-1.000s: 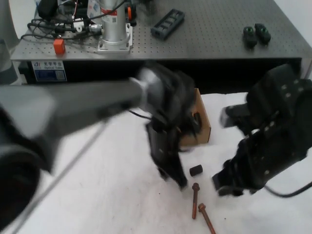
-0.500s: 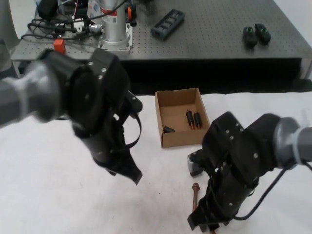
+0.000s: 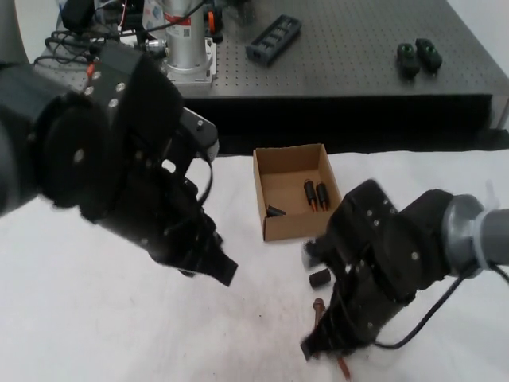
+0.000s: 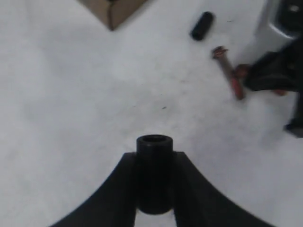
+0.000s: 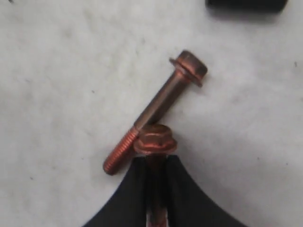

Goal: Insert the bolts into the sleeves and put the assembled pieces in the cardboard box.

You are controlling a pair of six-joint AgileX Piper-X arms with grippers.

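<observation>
2 assembled pieces [image 3: 310, 193] are lying side by side in the cardboard box [image 3: 290, 229], over by its right wall. there's also a small dark bit [image 3: 274, 211] near the front wall that i can't make out. the box sits open side up on the white cloth [image 3: 103, 334]. behind the cloth is the metal bench [image 3: 358, 72] with a black tray [image 3: 274, 38], 2 black knobs [image 3: 417, 54], a silver post [image 3: 188, 44], an orange block [image 3: 95, 74] and a tangle of cables [image 3: 79, 44].

just in front of the box a loose sleeve [image 3: 320, 278] lies on its side on the cloth. right next to it is a loose bolt [image 3: 318, 306], head toward the sleeve. from the high camera the right arm's bulk sits over that bolt's threaded end, and the left arm blocks a big chunk of the cloth on the left.

left gripper [image 4: 155, 158] hangs over bare cloth, well apart from the box. its fingers are closed in on a held sleeve [image 4: 154, 189], whose open end pokes out past the fingertips.

right gripper [image 5: 155, 161] is down low by the cloth. its fingers are almost together, pinching a held bolt [image 5: 155, 141] by the shank with the head sticking out past the tips. that head sits right up against the loose bolt's shank, and i can't tell if they actually touch.
</observation>
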